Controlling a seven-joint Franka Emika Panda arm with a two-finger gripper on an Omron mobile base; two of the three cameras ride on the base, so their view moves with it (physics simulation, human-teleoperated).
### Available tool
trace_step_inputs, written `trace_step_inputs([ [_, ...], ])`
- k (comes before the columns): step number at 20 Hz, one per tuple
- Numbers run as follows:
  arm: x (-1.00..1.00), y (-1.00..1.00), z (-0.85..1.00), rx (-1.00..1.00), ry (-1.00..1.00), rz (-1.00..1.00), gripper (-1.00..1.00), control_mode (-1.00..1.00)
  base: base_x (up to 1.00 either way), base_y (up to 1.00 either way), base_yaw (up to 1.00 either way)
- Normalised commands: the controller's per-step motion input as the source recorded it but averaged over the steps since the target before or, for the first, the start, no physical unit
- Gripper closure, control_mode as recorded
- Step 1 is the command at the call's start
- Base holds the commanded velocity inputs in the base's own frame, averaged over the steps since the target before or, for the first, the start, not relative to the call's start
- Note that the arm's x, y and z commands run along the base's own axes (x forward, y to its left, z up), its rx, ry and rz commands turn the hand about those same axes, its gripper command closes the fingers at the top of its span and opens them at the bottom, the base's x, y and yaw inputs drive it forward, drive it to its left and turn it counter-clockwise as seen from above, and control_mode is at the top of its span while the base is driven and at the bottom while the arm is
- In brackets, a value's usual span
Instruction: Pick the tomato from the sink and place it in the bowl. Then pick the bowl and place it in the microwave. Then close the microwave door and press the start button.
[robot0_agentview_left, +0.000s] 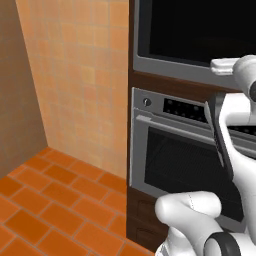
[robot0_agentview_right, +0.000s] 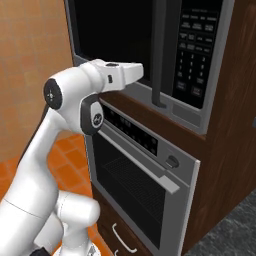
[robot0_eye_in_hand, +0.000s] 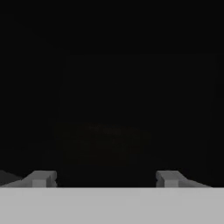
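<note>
My two-finger gripper (robot0_eye_in_hand: 104, 178) had its two small light grey fingertips (robot0_eye_in_hand: 40, 178) standing wide apart, with nothing between them, facing a dark surface I could not make out. Beyond my white arm (robot0_agentview_right: 35, 165) stood the steel oven (robot0_agentview_right: 137, 180) with its bar-handled glass door. Above it sat the dark grey built-in microwave (robot0_agentview_right: 192, 55), its black glass door (robot0_agentview_left: 200, 30) in a grey frame.

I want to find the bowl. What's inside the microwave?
The microwave looks black inside; no bowl or tomato can be made out. The hand view shows darkness past the open jaws, with a faint shape too dim to name. Below it sits the steel oven.
</note>
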Motion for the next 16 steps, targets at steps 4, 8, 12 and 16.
trace_step_inputs([
  [4,0.72,0.0,-0.22,0.12,-0.04,0.02,-1.0,-1.0,0.0,0.0,0.0],
  [8,-0.45,0.02,0.19,0.15,0.0,0.0,-1.0,-1.0,0.0,0.0,0.0],
  [12,-0.93,0.07,0.04,0.04,-0.04,0.0,-1.0,-1.0,0.0,0.0,0.0],
  [16,-0.98,0.31,0.0,0.0,-0.03,0.0,1.0,-1.0,0.0,0.0,0.0],
])
